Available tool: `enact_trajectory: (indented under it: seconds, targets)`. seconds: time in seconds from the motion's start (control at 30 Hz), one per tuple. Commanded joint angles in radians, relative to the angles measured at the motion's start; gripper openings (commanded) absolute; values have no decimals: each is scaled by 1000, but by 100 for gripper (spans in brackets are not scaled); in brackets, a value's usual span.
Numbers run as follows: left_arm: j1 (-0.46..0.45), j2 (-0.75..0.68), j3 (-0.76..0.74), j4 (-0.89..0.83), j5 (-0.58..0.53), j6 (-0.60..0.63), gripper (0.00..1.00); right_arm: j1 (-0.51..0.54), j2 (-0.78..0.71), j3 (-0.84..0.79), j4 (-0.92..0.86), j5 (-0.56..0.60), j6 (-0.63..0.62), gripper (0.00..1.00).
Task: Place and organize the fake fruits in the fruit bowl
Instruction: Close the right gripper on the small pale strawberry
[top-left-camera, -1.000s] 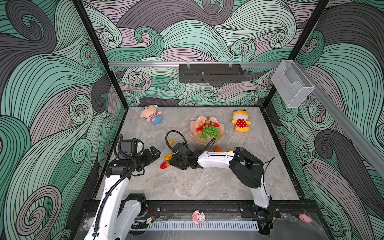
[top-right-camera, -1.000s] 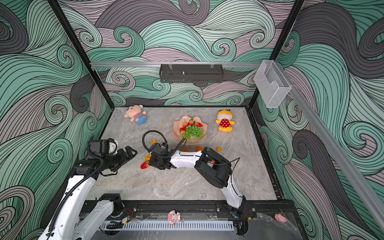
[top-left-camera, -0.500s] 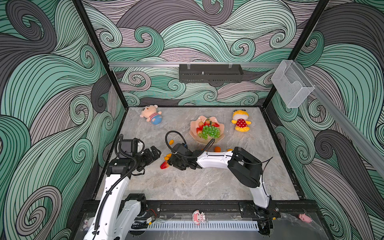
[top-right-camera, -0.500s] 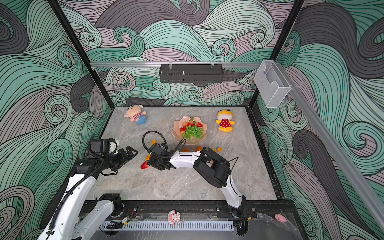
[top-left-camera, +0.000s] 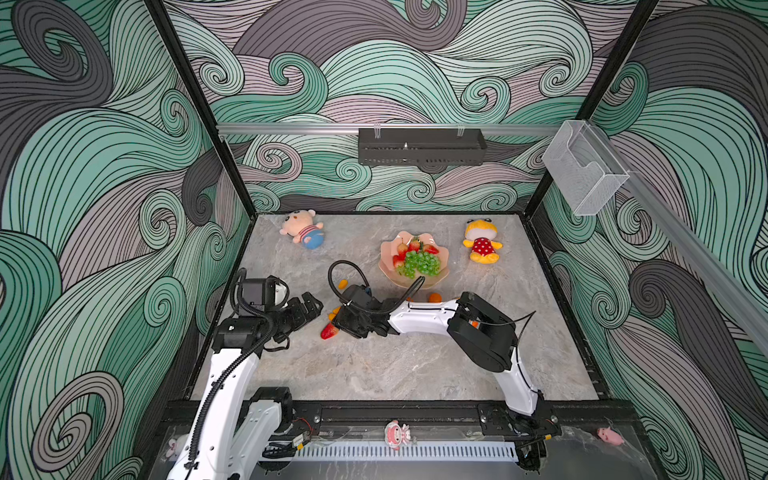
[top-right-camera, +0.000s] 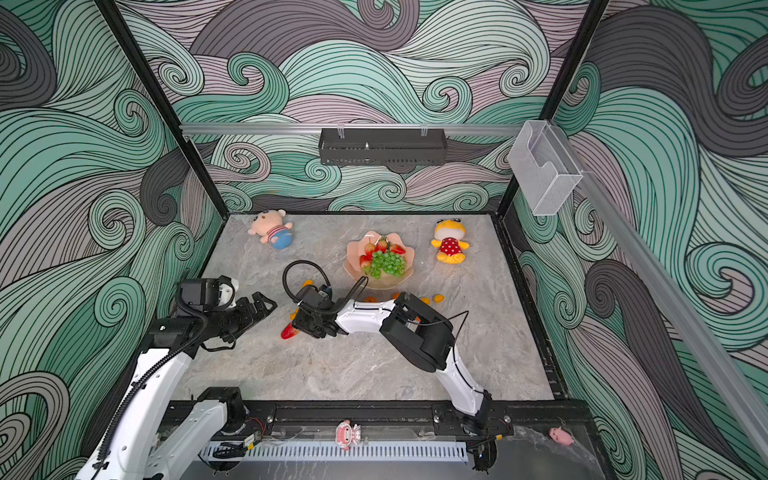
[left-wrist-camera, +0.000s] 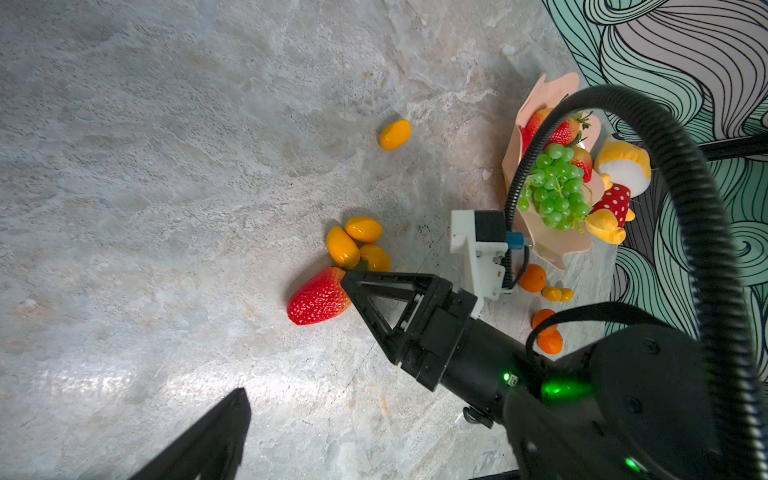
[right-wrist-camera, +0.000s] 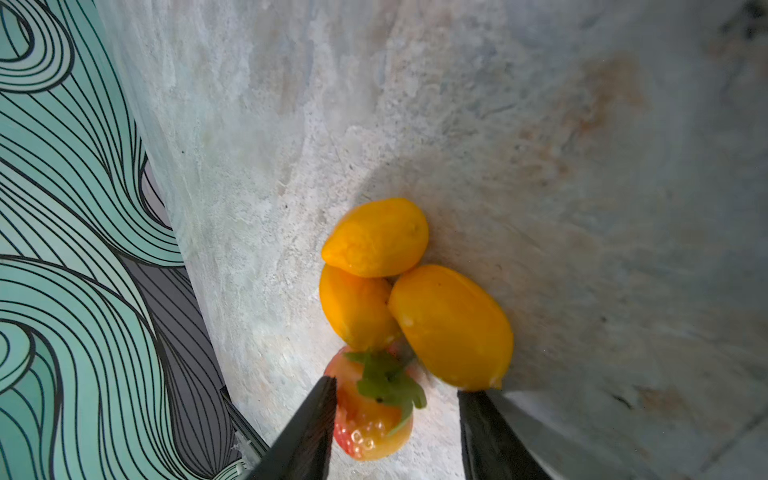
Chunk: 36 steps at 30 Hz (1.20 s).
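Observation:
A red strawberry (right-wrist-camera: 370, 419) lies on the marble between my right gripper's (right-wrist-camera: 397, 386) open fingers. It touches one finger and stands clear of the other. Three yellow-orange kumquats (right-wrist-camera: 415, 291) bunch against its stem end. In both top views the right gripper (top-left-camera: 338, 324) reaches across to the left half, beside the strawberry (top-left-camera: 329, 331). My left gripper (top-left-camera: 311, 305) hovers open and empty just left of it. The pink fruit bowl (top-left-camera: 388, 253) at the back holds a green grape bunch (top-left-camera: 422, 262) and strawberries. A lone kumquat (top-left-camera: 343, 284) and tangerines (top-right-camera: 437, 297) lie loose in front of it.
A pink-and-blue plush doll (top-left-camera: 303, 232) lies at the back left. A yellow, red-dotted plush (top-left-camera: 482, 245) sits right of the bowl. The right arm's cable loop (top-left-camera: 347, 270) arches between the lone kumquat and the bowl. More tangerines (left-wrist-camera: 549, 341) lie behind the right arm.
My right gripper has edged left, bringing its fingers round the strawberry's stem end. The left arm has stayed still.

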Motion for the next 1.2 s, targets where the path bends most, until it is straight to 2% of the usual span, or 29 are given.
enact_trajectory:
  seconds: [0.0, 0.43, 0.7, 1.17]
  targets:
    - [14, 7, 37, 5, 21, 19, 99, -23, 41, 8, -21, 1, 17, 47]
    - [14, 2, 20, 17, 34, 21, 99, -36, 92, 70, -36, -36, 10, 41]
    - [14, 3, 16, 23, 33, 19, 98, -18, 82, 46, -31, -42, 17, 39]
    - [14, -2, 11, 26, 37, 19, 99, -26, 82, 53, -35, -42, 17, 20]
